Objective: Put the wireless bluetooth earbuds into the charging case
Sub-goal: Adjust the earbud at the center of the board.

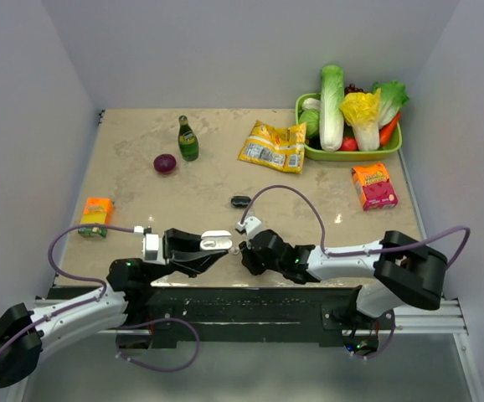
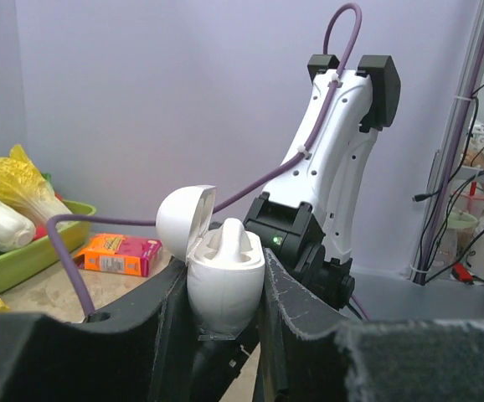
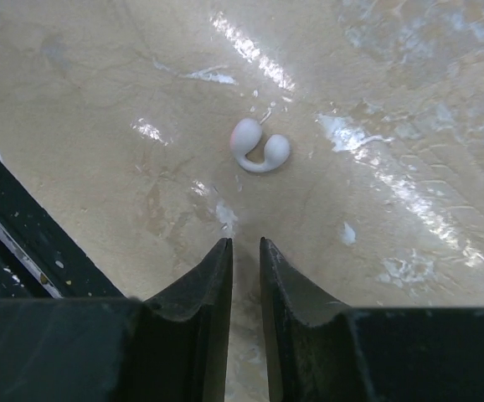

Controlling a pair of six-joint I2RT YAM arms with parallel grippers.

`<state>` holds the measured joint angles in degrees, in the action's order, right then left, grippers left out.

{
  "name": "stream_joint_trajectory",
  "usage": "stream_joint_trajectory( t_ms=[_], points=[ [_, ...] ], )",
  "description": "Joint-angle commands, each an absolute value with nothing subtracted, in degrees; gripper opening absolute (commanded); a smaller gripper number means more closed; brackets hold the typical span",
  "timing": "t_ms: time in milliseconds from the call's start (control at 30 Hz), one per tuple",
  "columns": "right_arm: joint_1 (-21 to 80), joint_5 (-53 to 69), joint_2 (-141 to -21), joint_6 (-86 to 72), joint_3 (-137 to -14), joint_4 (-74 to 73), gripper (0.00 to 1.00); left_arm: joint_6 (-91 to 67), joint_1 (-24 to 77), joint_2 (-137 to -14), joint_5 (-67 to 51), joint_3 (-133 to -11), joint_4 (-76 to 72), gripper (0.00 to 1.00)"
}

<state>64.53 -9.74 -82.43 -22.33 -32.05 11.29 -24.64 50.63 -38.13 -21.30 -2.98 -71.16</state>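
My left gripper (image 2: 227, 270) is shut on the charging case (image 2: 223, 293), a white oval case held upright with its lid (image 2: 183, 219) flipped open. One white earbud (image 2: 234, 239) sits in its top. In the top view the case (image 1: 217, 243) is held above the table's near edge. The other earbud (image 3: 259, 146), small, white and curved, lies on the table just ahead of my right gripper (image 3: 245, 243). That gripper's jaws are a narrow gap apart with nothing between them. In the top view the right gripper (image 1: 246, 254) points at the case.
At the back are a green tray (image 1: 351, 153) of vegetables, a yellow bag (image 1: 273, 145), a green bottle (image 1: 187, 139) and a red onion (image 1: 165, 163). An orange box (image 1: 97, 213) lies left, a red box (image 1: 373, 184) right, and a small dark object (image 1: 240, 201) mid-table.
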Motion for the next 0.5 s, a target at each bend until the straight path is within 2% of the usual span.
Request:
stream_joint_trajectory(
  t_ms=[0,33,133,367,467],
  points=[
    [64.42,-6.85,-86.04,-22.94,-34.72,17.75,0.27,-23.82,50.27,-37.79,-20.48,5.53,-76.29,0.0],
    [64.51,-7.29,-86.31,-23.11,-34.89,18.28,0.33,-23.91,50.27,-37.53,-20.39,5.71,-76.2,0.0],
    [64.42,-8.26,-86.57,-23.29,-34.98,19.51,0.38,-23.82,50.27,-36.22,-20.22,5.89,-75.15,0.0],
    [63.2,-9.93,-86.83,-22.68,-35.86,20.66,0.39,-23.03,50.27,-33.58,-19.42,6.15,-72.25,0.0],
    [62.84,-7.13,-87.36,-22.59,-35.86,22.23,0.33,-23.11,50.27,-33.57,-19.51,6.07,-72.16,0.0]
  ],
)
